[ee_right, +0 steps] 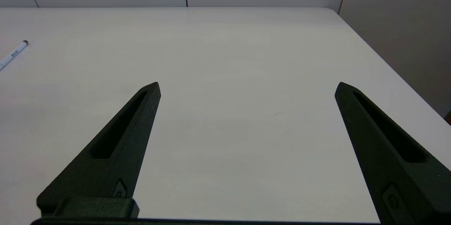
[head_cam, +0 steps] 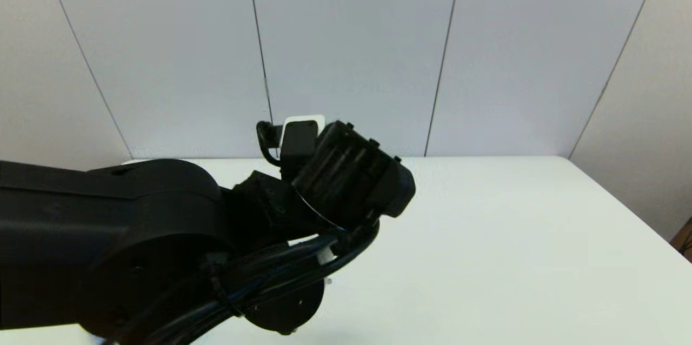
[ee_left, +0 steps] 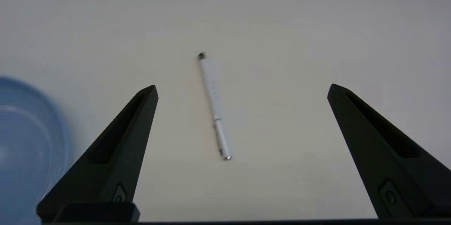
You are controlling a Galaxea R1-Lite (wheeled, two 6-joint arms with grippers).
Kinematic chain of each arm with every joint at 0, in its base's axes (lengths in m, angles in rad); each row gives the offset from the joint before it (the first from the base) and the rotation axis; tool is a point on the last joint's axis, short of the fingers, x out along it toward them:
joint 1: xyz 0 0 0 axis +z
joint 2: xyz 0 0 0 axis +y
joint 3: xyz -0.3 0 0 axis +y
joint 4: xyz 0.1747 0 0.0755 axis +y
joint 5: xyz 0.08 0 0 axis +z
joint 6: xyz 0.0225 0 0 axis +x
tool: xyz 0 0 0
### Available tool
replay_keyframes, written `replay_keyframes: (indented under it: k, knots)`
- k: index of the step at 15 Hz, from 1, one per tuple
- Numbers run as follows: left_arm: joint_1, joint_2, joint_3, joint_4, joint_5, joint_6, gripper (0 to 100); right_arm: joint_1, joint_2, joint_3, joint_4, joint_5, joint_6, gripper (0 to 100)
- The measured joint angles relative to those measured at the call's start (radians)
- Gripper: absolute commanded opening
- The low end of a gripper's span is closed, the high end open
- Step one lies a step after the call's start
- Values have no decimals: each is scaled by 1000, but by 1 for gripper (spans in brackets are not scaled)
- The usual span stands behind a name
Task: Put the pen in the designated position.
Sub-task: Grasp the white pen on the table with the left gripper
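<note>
From my head camera the left arm (head_cam: 162, 237) blocks the left part of the near counter (head_cam: 513, 237), and its claw is hidden beneath the wrist housing. In the right wrist view the pen (ee_right: 12, 54) is cut off by the picture's edge, only its dark-tipped end showing. In the left wrist view the blue plate (ee_left: 24, 147) is blurred and cropped.

Dark lettering marks the pen (ee_right: 13, 53) barrel, too small to read.
</note>
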Motion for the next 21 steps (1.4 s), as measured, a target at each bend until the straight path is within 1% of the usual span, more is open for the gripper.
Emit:
replay_keyframes:
  k: [2, 4, 6, 8, 11, 13, 18, 21]
  knots:
    - [-16, 35, -1, 91, 28, -101, 100, 0, 0, 0, 0, 0, 0, 100]
    - [-41, 74, -3, 133, 33, -191, 100, 0, 0, 0, 0, 0, 0, 100]
    - [-56, 109, -3, 137, 37, -220, 100, 0, 0, 0, 0, 0, 0, 100]
    - [-61, 142, -6, 133, 61, -226, 100, 0, 0, 0, 0, 0, 0, 100]
    - [-61, 192, -16, 134, 113, -312, 100, 0, 0, 0, 0, 0, 0, 100]
    - [-61, 220, -19, 136, 125, -367, 100, 0, 0, 0, 0, 0, 0, 100]
    - [-59, 285, -40, 131, 154, -413, 100, 0, 0, 0, 0, 0, 0, 100]
    - [-35, 312, -47, 132, 183, -409, 100, 0, 0, 0, 0, 0, 0, 100]
